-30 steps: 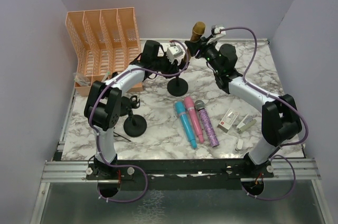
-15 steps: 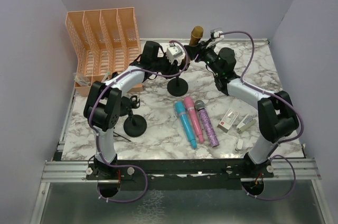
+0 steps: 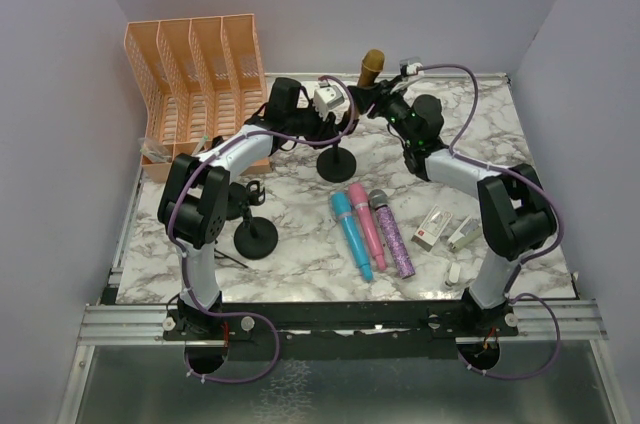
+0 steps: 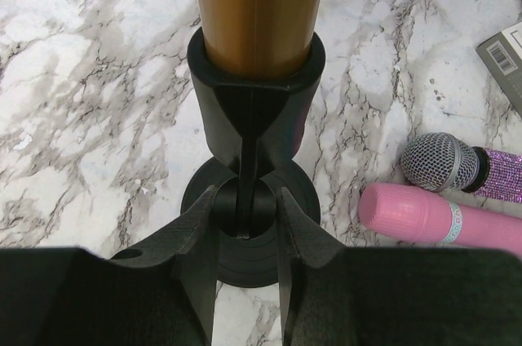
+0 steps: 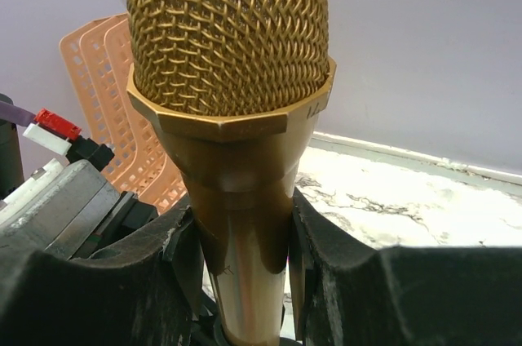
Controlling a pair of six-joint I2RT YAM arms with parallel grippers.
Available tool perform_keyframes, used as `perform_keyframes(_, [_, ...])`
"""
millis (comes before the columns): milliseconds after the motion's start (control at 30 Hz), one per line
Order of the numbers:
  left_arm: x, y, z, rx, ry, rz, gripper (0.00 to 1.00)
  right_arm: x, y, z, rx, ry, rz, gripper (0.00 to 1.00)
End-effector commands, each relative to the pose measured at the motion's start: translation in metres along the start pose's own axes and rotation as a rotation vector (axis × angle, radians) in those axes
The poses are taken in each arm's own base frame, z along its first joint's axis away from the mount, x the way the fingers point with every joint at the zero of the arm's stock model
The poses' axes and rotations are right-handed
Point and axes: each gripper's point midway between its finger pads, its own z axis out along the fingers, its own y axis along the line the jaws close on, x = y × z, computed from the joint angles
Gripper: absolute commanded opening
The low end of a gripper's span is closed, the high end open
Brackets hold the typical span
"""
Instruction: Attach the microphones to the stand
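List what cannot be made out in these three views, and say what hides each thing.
- Left wrist view: the gold microphone head is cut off by the top edge; the pink microphone tail by the right edge.
- Right wrist view: the stand is mostly hidden behind the right gripper.
- Top view: the white-and-red box print is too small to read.
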Motion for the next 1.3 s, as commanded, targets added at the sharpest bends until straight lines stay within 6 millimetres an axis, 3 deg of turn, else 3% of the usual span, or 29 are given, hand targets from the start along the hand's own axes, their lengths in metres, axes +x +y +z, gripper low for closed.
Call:
perform_keyframes(0, [-0.036, 0.016, -0.005, -0.072, -0.101, 0.068, 0.00, 0.194, 0.006, -0.071, -0.024, 0.608, 0.164, 0.01])
perform_keyframes(733, [-0.029, 0.014, 0.006, -0.065, -0.091, 0.056, 0.00, 0.240, -0.016, -0.091, 0.058, 0.683, 0.153, 0.01])
perform_keyframes(1267, [-0.025, 0.011, 0.010, -0.051, -0.083, 0.052, 0.00, 0.255, -0.030, -0.099, 0.117, 0.708, 0.101, 0.01])
